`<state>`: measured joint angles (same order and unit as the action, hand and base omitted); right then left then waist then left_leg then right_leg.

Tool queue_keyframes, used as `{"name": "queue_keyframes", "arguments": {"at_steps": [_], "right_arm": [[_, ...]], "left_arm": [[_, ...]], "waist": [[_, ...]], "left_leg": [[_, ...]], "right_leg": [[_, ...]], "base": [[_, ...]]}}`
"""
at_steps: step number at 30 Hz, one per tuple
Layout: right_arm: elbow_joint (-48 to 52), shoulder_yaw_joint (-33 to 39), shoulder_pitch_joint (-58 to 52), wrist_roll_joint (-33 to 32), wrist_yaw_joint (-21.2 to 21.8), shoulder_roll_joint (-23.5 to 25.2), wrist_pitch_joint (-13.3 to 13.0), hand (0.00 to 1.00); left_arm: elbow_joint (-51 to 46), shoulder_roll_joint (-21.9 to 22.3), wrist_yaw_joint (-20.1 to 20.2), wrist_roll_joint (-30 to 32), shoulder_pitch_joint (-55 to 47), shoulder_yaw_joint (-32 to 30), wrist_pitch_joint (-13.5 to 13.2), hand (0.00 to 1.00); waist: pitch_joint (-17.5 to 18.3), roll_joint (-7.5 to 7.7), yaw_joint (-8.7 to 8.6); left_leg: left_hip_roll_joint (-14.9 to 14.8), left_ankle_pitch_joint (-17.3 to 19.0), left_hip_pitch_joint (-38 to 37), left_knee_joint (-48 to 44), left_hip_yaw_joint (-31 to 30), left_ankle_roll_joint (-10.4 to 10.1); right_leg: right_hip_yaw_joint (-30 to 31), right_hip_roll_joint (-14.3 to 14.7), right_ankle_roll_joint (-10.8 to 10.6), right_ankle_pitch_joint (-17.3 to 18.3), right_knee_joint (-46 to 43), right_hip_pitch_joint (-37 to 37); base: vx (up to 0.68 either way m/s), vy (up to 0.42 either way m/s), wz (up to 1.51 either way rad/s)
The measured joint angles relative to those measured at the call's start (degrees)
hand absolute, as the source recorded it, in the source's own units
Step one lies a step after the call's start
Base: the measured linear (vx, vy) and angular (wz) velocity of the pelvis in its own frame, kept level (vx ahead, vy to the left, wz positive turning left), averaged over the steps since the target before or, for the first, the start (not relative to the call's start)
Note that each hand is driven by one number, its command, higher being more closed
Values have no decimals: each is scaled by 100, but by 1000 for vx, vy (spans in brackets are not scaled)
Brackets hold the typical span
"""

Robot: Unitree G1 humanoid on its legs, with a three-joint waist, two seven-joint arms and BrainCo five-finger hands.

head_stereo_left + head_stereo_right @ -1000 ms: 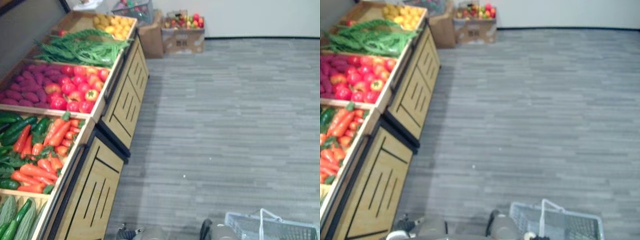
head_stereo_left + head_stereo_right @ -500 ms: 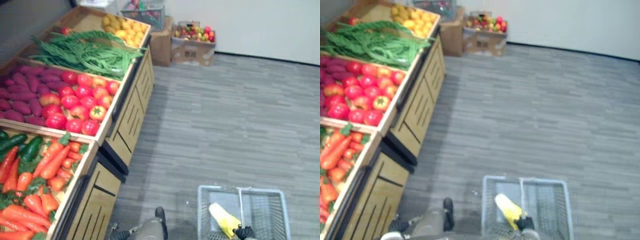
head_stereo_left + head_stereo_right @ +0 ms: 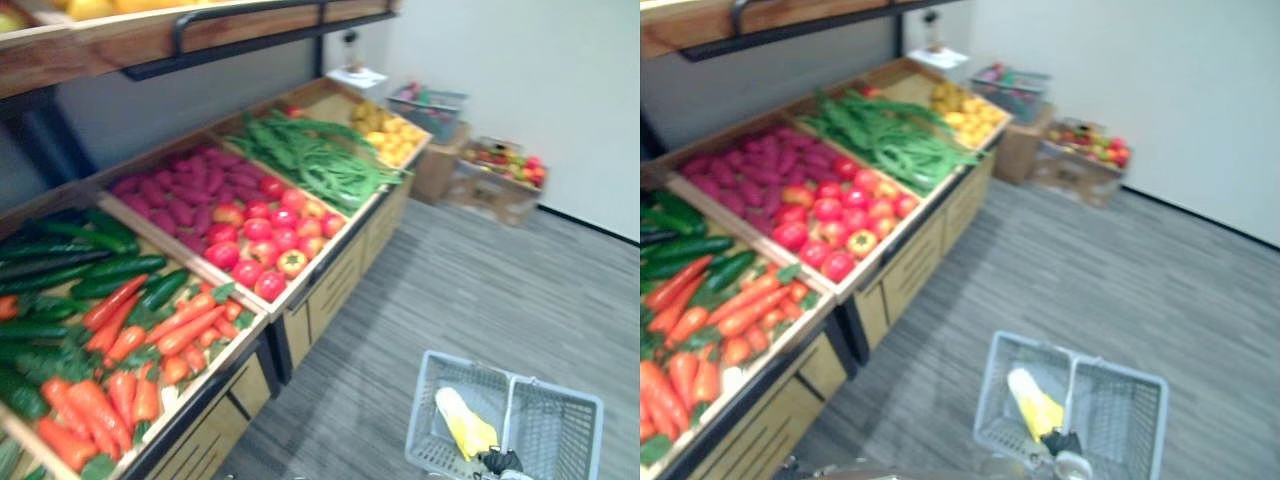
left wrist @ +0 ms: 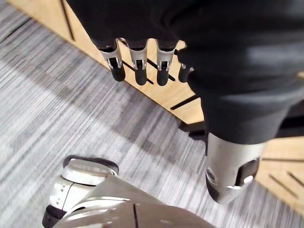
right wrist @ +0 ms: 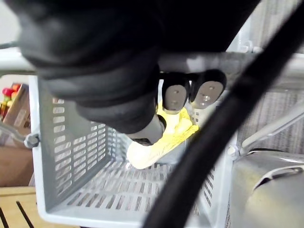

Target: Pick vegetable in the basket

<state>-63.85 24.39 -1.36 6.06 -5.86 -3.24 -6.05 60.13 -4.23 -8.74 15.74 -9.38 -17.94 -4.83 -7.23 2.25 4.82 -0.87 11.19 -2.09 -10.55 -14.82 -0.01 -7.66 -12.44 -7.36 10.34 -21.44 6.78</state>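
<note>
A grey plastic basket (image 3: pixel 432 368) hangs low over the floor at the lower right. My right hand (image 3: pixel 497 462) holds it by the handle (image 5: pixel 237 61), with the fingers (image 5: pixel 176 94) curled round the bar. A yellow vegetable (image 3: pixel 463 425) lies inside the basket, also seen as the yellow vegetable (image 5: pixel 159 142) on the slotted bottom. My left hand (image 4: pixel 140 71) hangs beside the wooden stand front with its fingers straight and nothing in them.
A long wooden produce stand (image 3: pixel 330 300) runs along the left, holding carrots (image 3: pixel 150 350), cucumbers (image 3: pixel 80 270), tomatoes (image 3: pixel 255 235), purple sweet potatoes (image 3: pixel 170 190) and green beans (image 3: pixel 320 160). Cardboard boxes (image 3: pixel 500 190) of fruit stand by the far wall. Grey floor (image 3: pixel 500 290) lies to the right.
The camera has swung up and towards the stand, so the crates and an upper shelf now show. The basket with the yellow vegetable stays in my right hand.
</note>
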Motion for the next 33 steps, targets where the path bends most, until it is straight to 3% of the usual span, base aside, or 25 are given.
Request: {"name": "queue_keyframes", "arguments": {"at_steps": [1,3,4,5,8,9,11,12,13,14,15,16,17,21,25,31,33], "right_arm": [[3,-13,-3,0,1,3,6,100],[24,-99,-25,19,9,32,35,100],[38,-170,-77,20,11,78,43,100],[56,-182,-118,18,-2,33,56,100],[173,-8,-155,28,6,-99,91,100],[216,9,-153,73,9,-150,94,100],[215,134,-156,75,5,-147,103,100],[209,272,-155,72,4,-136,100,100],[190,316,-147,70,8,-144,99,100],[117,441,-114,63,14,-157,85,100],[77,459,-101,62,14,-177,75,100],[-8,478,-81,41,19,-242,68,100],[-10,504,-74,14,27,-248,71,100],[-77,503,-93,5,113,-229,86,100],[-130,506,-42,-1,122,-200,87,100],[-148,427,25,13,108,-135,93,100],[-147,429,26,21,107,-144,90,100]], "left_arm": [[-15,32,0,-17,24,-71,2,0],[-179,118,3,-205,3,-290,2,0],[-288,79,8,-211,-25,-347,-4,0],[-281,185,5,-234,69,-517,33,0],[-354,409,7,-470,41,-684,-3,0],[-354,486,4,-612,9,-767,1,0],[-334,521,11,-736,5,-902,5,0],[-246,522,9,-880,-37,-941,11,0],[-188,513,7,-888,-68,-941,8,0],[-71,477,10,-951,-125,-939,20,0],[-24,462,10,-1006,-154,-936,35,0],[91,409,14,-1022,-149,-917,42,0],[148,369,20,-1040,-165,-890,44,0],[156,248,30,-1035,-194,-655,45,0],[156,157,39,-1000,-194,-421,43,0],[285,-35,66,-995,-153,23,38,0],[317,-69,81,-995,-155,88,37,0]], "waist": [[-2,-15,5],[39,88,83],[98,252,86],[88,140,64],[120,-102,125],[121,-185,150],[117,-192,96],[115,-194,-1],[115,-195,1],[116,-198,-22],[116,-198,-27],[113,-197,-51],[96,-165,-71],[84,-148,-182],[54,-143,-293],[-94,-35,-305],[-134,26,-305]], "left_leg": [[-42,112,61,-117,-182,-44],[-70,459,289,-533,-880,-406],[6,584,389,-609,-1169,-551],[-183,633,474,-677,-1527,-634],[-606,37,508,-321,-1252,-778],[-804,-390,587,-2,-1168,-852],[-900,-761,805,61,-641,-799],[-1056,-915,886,68,379,-750],[-1129,-926,882,96,844,-732],[-1249,-931,782,181,1730,-725],[-1269,-933,738,249,2093,-722],[-1269,-956,691,364,2667,-716],[-1211,-1077,683,410,2811,-718],[-859,-1309,662,764,2752,-582],[-598,-1820,509,1612,2462,-528],[-402,-1813,485,1649,2203,-510],[-279,-1662,451,1647,2232,-383]], "right_leg": [[203,47,-20,-14,241,5],[823,100,-126,-81,740,-20],[722,-43,-295,-201,752,-29],[60,-6,-374,-189,378,-96],[-735,94,-70,235,48,-227],[-1178,122,41,295,43,-352],[-1611,130,82,303,134,-474],[-1905,161,158,328,268,-626],[-1974,170,182,342,305,-664],[-2100,181,190,343,390,-715],[-2143,181,203,334,431,-727],[-2240,173,206,302,508,-766],[-2321,135,144,242,638,-853],[-2627,13,-55,89,1021,-1079],[-2920,-41,-114,-64,1171,-1147],[-3096,-184,-125,-69,1175,-1352],[-3096,-356,-104,-50,1120,-1378]], "base": [[253,-479,158],[233,-576,165],[217,-638,205],[173,-501,189],[162,-512,154],[105,-444,139],[63,-277,138],[37,-185,100],[58,-237,90],[40,-103,38],[40,-73,47],[29,1,41],[24,61,43],[-8,117,51],[8,89,45],[-14,35,22],[8,72,2]]}}
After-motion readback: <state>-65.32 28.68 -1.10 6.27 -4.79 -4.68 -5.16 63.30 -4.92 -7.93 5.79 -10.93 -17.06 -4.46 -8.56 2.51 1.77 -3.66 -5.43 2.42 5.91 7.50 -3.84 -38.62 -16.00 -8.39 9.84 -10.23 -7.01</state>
